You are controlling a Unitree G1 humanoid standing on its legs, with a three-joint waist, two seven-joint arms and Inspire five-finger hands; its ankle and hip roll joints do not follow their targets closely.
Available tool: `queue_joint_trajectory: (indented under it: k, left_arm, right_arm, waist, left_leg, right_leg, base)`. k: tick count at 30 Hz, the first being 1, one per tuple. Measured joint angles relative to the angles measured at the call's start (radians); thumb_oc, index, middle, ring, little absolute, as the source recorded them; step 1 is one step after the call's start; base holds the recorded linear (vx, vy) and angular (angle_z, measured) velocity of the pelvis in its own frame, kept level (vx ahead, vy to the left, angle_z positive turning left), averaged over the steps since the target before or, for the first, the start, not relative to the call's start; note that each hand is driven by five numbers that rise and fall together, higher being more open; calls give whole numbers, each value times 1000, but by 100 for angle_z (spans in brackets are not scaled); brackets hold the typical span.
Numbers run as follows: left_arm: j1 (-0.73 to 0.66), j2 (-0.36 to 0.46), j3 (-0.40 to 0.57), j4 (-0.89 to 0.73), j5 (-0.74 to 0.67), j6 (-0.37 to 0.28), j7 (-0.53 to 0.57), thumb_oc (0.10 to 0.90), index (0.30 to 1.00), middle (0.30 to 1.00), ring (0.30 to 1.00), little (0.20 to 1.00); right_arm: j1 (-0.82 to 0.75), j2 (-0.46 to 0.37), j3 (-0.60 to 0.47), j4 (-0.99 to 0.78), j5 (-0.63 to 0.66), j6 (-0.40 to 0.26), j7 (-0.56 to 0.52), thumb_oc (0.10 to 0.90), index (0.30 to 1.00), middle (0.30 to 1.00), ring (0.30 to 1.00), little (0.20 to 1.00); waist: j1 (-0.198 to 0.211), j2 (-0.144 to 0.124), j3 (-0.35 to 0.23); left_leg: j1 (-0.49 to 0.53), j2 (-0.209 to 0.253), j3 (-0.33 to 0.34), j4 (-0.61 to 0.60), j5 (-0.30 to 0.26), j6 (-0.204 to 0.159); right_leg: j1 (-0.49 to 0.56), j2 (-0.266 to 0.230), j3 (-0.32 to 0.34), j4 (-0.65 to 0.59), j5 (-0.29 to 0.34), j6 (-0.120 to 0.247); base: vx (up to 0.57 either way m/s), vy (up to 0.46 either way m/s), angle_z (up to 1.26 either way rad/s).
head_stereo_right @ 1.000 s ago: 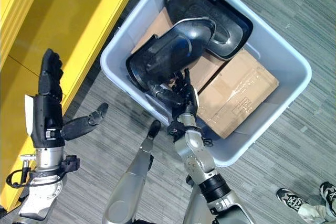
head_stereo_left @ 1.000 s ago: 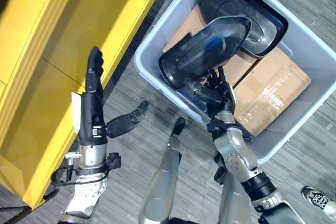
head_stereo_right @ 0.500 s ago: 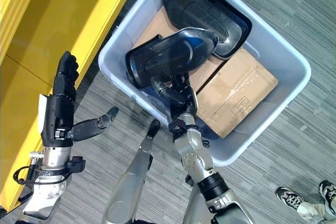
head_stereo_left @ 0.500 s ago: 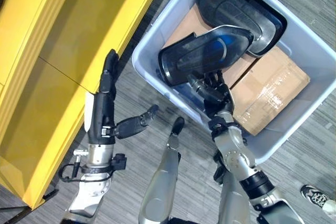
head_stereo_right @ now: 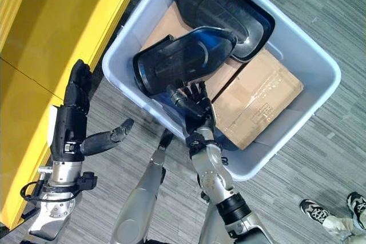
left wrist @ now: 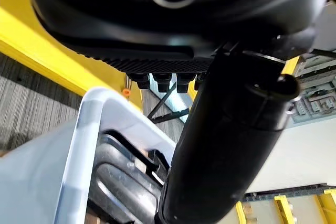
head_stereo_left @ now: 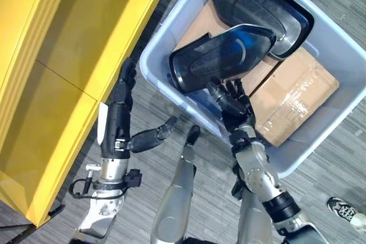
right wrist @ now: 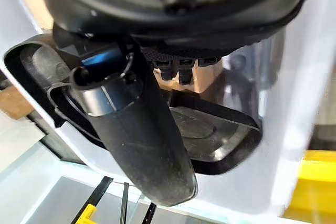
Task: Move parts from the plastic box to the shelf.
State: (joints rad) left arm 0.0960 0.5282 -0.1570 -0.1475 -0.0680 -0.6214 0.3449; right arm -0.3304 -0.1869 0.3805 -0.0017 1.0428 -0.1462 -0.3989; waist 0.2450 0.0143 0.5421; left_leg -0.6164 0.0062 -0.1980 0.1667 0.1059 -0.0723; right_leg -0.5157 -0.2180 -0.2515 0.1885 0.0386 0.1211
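Right hand (head_stereo_left: 233,100), fingers spread, is at the near black part's edge inside the plastic box (head_stereo_left: 320,27) at frame centre. Left hand (head_stereo_left: 119,124) waits open beside the yellow shelf (head_stereo_left: 68,44).

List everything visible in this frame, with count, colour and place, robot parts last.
Plastic box: one, pale blue-grey, on the floor right of the shelf.
Black parts: two, in the box; near part beside the right hand, far part behind it.
Cardboard: brown, lining the box bottom.
Shelf: one, yellow, left.
Floor: grey, striped.
Person's shoe: lower right corner.
Left hand: dark, open, between shelf and box.
Right hand: dark, fingers spread beside the near part.
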Motion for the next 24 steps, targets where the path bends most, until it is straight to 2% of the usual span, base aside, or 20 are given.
queue_joint_trajectory:
  k: [4, 7, 15, 24]
  left_arm:
    - [2, 0, -4, -14, 6, -5, 11, 900, 1000, 1000, 1000, 1000]
    - [3, 0, -6, -16, 14, -10, 42, 900, 1000, 1000, 1000, 1000]
    - [4, 0, -10, -19, 36, -11, 43, 900, 1000, 1000, 1000, 1000]
    - [-2, 2, -14, -19, 33, -11, 39, 900, 1000, 1000, 1000, 1000]
  right_arm:
    - [96, -38, 24, -76, -3, 2, 36, 900, 1000, 1000, 1000, 1000]
    - [135, -53, 40, -93, -14, -1, 51, 900, 1000, 1000, 1000, 1000]
    - [120, -46, 33, -70, -8, -2, 50, 900, 1000, 1000, 1000, 1000]
    - [33, -13, 23, 7, 43, -27, 31, 900, 1000, 1000, 1000, 1000]
  waist:
    - [-8, -1, 0]
    - [-29, -4, 1]
    - [-32, -4, 1]
    - [-23, -4, 1]
  left_leg:
    - [-4, 5, 1, -3, -1, 1]
    - [-6, 5, 5, -3, -1, 1]
    - [-5, 10, 21, -2, -1, 1]
    - [1, 10, 20, 5, 0, 0]
  right_leg:
    - [-1, 2, -1, -9, 2, 0]
    - [-2, 5, 2, -14, 5, -1]
    - [-9, 11, 21, -16, 13, 0]
    - [-2, 11, 21, -13, 15, -3]
  base:
    - [-8, 3, 0]
    - [-11, 18, -2]
    - [3, 14, -6]
    - [0, 0, 0]
